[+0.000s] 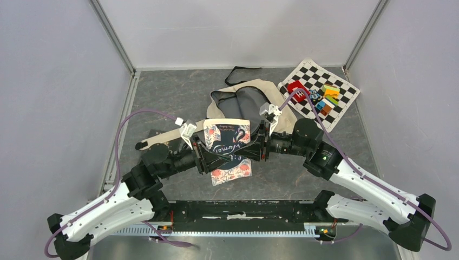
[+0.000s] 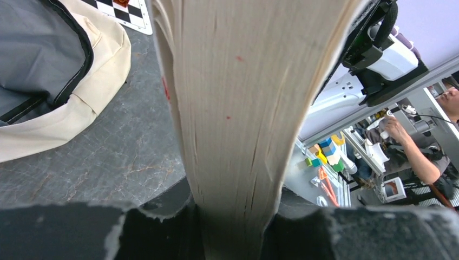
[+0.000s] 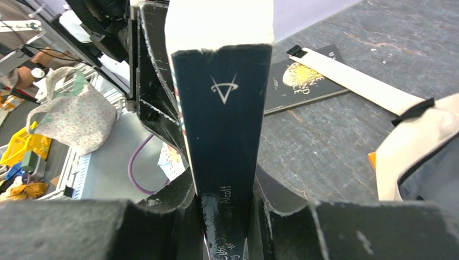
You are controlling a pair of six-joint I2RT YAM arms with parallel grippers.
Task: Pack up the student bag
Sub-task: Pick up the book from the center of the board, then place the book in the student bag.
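Beyond my left pincer [image 1: 198,153] and my right pincer [image 1: 262,144], past the book [image 1: 230,147] held between them, the student bag [image 1: 243,100] lies slumped on the surface [image 1: 178,97], its mouth open and grey lining showing inside cream canvas; my left pincer is clamped on the book's pale, ridged page edge, my right pincer on its dark spine; the spine reads "Alcott" below a V-shaped mark; the floral cover reads "Women"; the surface is grey, veined like stone.
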